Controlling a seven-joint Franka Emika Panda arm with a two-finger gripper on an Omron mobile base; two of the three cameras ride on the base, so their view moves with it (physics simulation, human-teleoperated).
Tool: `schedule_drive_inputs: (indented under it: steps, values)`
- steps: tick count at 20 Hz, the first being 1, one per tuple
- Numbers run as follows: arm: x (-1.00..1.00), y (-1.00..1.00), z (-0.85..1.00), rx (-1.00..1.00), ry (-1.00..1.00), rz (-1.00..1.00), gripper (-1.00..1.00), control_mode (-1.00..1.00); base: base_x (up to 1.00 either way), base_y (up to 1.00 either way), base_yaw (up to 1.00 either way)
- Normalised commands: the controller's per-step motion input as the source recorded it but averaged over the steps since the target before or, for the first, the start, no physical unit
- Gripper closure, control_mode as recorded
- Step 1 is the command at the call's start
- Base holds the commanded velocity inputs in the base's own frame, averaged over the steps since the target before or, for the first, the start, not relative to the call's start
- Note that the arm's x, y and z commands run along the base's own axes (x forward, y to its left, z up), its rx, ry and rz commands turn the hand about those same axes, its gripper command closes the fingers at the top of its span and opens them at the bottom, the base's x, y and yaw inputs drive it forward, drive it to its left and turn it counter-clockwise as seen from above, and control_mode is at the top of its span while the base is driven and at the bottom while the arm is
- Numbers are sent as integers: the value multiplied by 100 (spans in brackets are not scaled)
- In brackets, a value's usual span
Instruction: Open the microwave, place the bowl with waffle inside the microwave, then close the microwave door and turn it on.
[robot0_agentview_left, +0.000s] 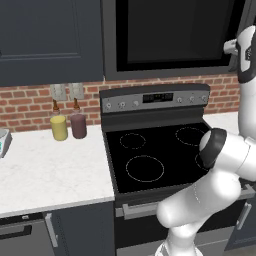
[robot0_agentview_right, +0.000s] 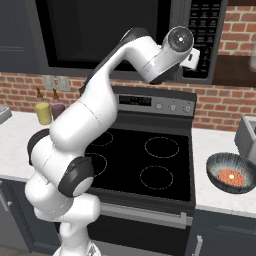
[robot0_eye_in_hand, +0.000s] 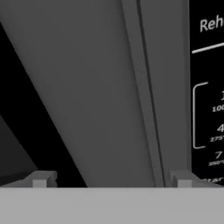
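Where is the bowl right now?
In the right base view, the bowl sits on the counter right of the stove, holding the waffle.

- Lighting: even, soft, source not evident; faint shadows on counter (robot0_agentview_left: 50, 170).
- Glare: none on stove top (robot0_agentview_right: 145, 160).
- Sharpness: slightly soft; hand view dim, grey, keypad text blurred.

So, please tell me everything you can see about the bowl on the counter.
The bowl is round and shallow, dark grey, with fine pale ribbed lines on its sides that make it look metallic. It sits upright on the white counter to the right of the stove, near the front edge. Inside lies a small orange-brown waffle. A grey object stands close behind it; whether they touch is unclear.
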Motion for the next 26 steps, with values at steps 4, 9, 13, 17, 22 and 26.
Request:
schedule_drive_inputs:
  steps: [4,9,13,17,22,26]
  values:
    - [0,-22,-2,0,-5,2,-100,-100,0,0,0]
    - [0,0,0,0,-6,1,100,-100,0,0,0]
    - [0,0,-1,0,-10,0,100,-100,0,0,0]
    - [0,0,-1,0,-8,0,100,-100,0,0,0]
    - [0,5,0,0,-4,0,100,-100,0,0,0]
    - [-11,2,0,0,0,-2,100,-100,0,0,0]
